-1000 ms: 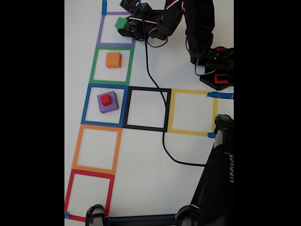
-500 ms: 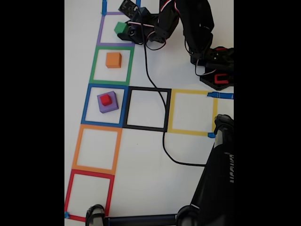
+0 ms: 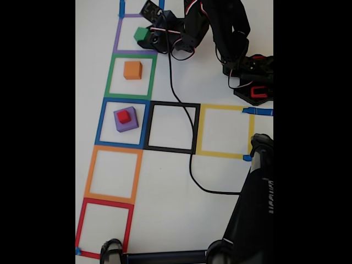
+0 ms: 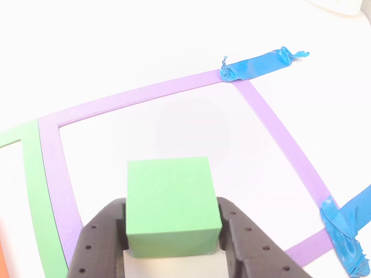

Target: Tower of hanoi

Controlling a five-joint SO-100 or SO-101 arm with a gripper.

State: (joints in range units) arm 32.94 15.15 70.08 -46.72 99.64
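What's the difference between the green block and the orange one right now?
The green cube sits clamped between the gripper fingers over the purple tape square; the orange cube rests free inside the green tape square. The green cube looks somewhat smaller than the orange one. Both are plain, single-colour cubes with nothing stacked on them.

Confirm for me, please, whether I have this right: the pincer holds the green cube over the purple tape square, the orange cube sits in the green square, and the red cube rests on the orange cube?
Not quite: the red cube rests on the purple cube in the blue tape square, as the fixed view shows. The rest stands: the pincer holds the green cube over the purple tape square, and the orange cube sits alone in the green tape square.
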